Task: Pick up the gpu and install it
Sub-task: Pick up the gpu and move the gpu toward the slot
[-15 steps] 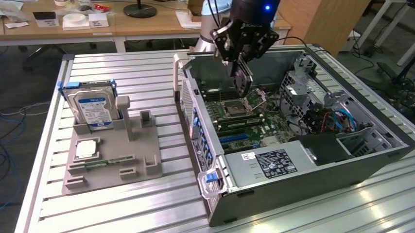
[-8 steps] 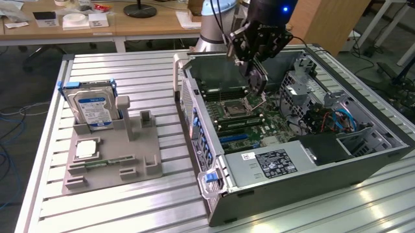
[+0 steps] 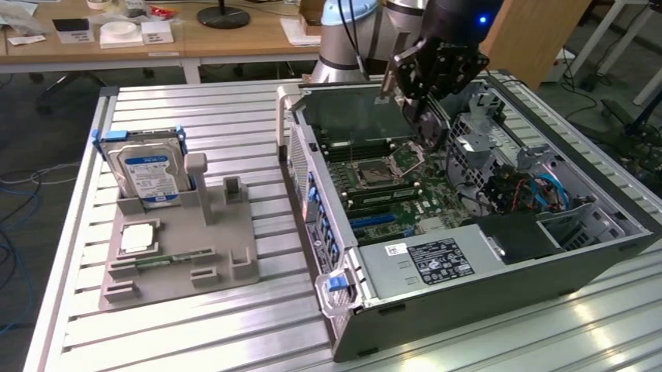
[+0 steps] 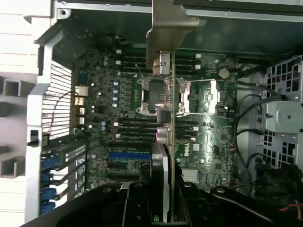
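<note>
Lying on the slatted metal table (image 3: pixel 207 108), an open computer case (image 3: pixel 497 294) exposes its motherboard (image 3: pixel 398 198) with a grey power supply (image 3: pixel 435 260) at one end. A grey parts holder (image 3: pixel 232 232) sits on the table toward the exterior view's left, well apart from the case. It carries an upright hard drive (image 3: pixel 147 174), a processor chip (image 3: pixel 138 239) and a memory stick (image 3: pixel 170 260). The robot arm's gripper (image 3: pixel 424 101) hangs over the open case and is clenched on the gpu (image 3: pixel 427 124). In the wrist view the gripper (image 4: pixel 163 191) clamps the gpu (image 4: pixel 171 137) on edge, metal bracket (image 4: pixel 165 28) at the far end. The card hangs above the middle of the motherboard (image 4: pixel 213 142), over the processor socket (image 4: pixel 201 94), and is not seated in the blue slots (image 4: pixel 125 155).
</note>
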You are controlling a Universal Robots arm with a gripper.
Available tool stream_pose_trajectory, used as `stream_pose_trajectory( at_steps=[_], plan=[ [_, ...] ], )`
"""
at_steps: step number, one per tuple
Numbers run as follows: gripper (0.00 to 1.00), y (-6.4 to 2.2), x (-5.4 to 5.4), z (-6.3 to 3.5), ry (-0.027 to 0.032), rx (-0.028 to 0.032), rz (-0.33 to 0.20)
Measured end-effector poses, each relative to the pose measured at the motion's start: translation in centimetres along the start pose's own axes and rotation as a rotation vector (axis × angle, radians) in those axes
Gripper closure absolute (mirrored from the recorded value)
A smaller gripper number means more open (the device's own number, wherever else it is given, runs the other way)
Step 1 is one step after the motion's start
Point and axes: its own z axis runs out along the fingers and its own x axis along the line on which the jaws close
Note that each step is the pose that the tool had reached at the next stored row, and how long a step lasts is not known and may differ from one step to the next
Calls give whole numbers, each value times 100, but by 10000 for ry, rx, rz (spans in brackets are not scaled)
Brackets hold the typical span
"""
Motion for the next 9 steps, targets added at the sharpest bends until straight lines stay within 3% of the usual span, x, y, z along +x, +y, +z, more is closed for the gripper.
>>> stream_pose_trajectory(
  at_steps=[3,9],
  plan=[
    [72,-4,-115,20,-1,-1,-5],
    [72,-3,-116,20,0,1,-5]
  ],
)
